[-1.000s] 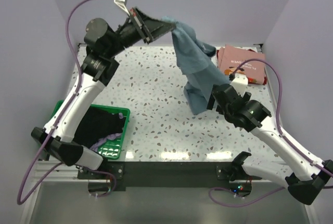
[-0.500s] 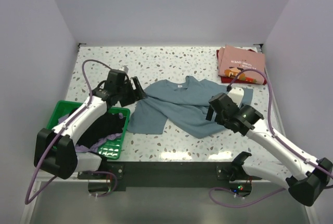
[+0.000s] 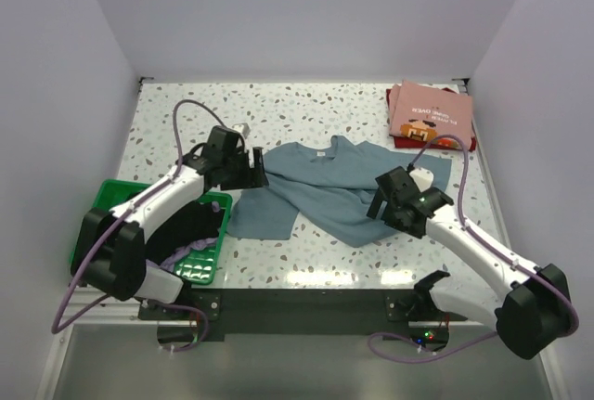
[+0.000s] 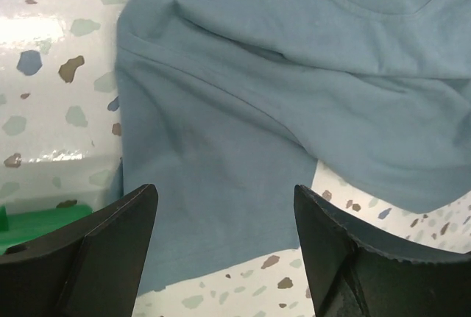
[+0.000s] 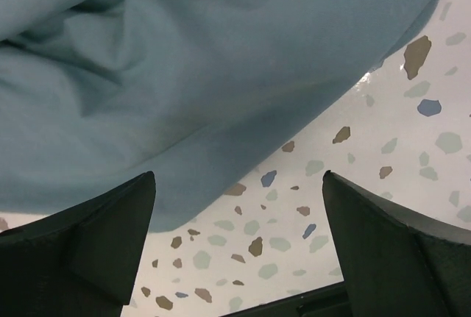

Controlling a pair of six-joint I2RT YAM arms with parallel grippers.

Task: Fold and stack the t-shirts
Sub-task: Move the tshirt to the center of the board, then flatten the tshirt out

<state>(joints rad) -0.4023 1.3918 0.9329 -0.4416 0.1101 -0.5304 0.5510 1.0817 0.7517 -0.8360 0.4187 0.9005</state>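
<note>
Top view: blue shirt [image 3: 325, 191] lies rumpled mid-table, spread but unfolded. My left gripper [image 3: 259, 170] and right gripper [image 3: 377, 203] hover at its edges, fingers apart; I'd smooth it next.

Boxed in on three sides by plain pale lavender walls [image 3: 306, 10]. Floored with a white stone-look tabletop [image 3: 278, 117] flecked grey, brown and blue. Edged along the near side with a black metal rail [image 3: 306, 300]. Lit from above, with soft white glare [image 3: 306, 277] just behind that rail.
</note>
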